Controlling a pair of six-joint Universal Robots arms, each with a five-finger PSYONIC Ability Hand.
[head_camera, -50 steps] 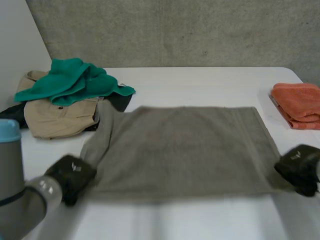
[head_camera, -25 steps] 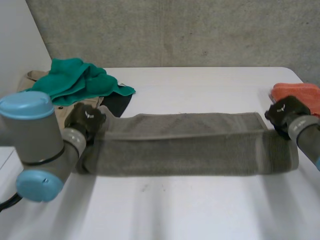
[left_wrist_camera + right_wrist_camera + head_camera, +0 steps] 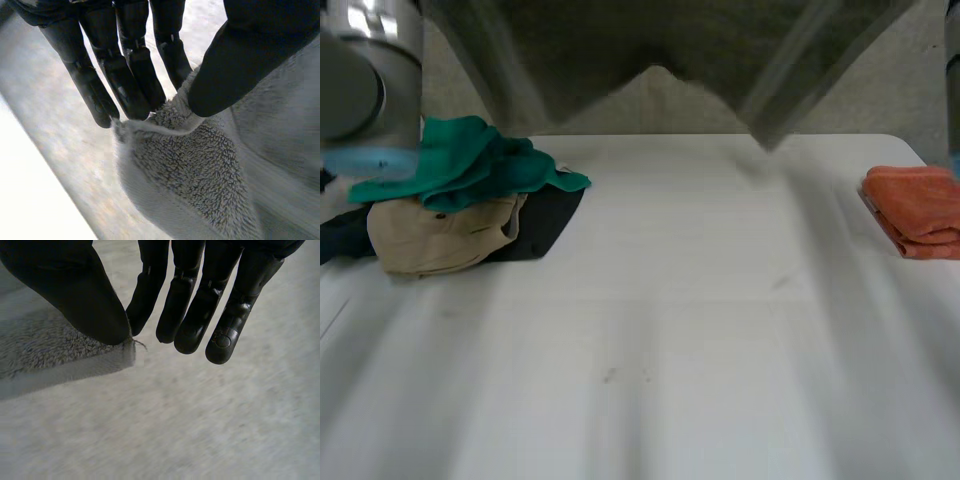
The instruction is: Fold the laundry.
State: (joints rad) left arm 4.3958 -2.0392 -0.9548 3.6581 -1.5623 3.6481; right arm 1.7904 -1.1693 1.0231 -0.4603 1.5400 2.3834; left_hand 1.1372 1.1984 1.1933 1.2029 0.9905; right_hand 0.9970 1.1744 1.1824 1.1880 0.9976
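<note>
**Grey towel held high, pinched at both ends**

Grey terry cloth hangs in the air above the far side of the white table, spread wide between the two arms, with its lower edge dipping at either side of a notch in the middle. It touches nothing on the table.

The left hand has one end of it. The thumb presses down on a bunched corner of the towel and the fingers, nearly straight, close against it from the other side, so the cloth is nipped between them. The right hand holds the opposite corner the same way, with the thumb tip clamping the very edge of the towel against the nearest finger while the other fingers hang straight beside it.

The left arm rises at the far left, grey with a light-blue cap. Below it, on the left of the table, lies a heap of laundry: a green cloth on top of a beige garment, with a black garment spread flat just to their right. Well apart, at the right edge, sits a folded orange towel.
</note>
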